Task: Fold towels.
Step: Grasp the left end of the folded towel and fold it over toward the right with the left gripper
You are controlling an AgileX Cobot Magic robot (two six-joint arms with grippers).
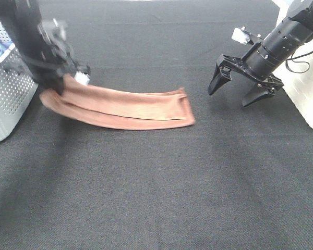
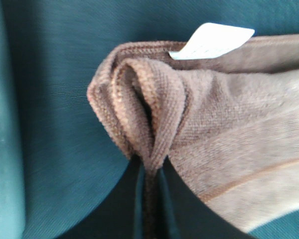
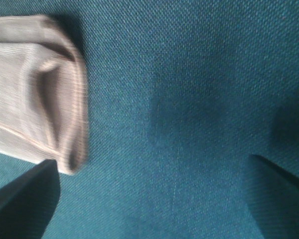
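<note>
Exterior high: long, perhaps doubled towel

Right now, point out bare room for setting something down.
Free: the black mat in front of the towel, and the gap between towel and open right gripper. Crowded: far left, where the left gripper pinches the towel beside the grey box.

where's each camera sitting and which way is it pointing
Exterior high: mounted above, looking down at the table, the towel, both arms.
Left wrist: on the left arm, looking along the left gripper, jaws pinching the towel's edge near its white tag.
Right wrist: on the right arm, looking down past the open right gripper at table.
Both wrist views share the towel.
</note>
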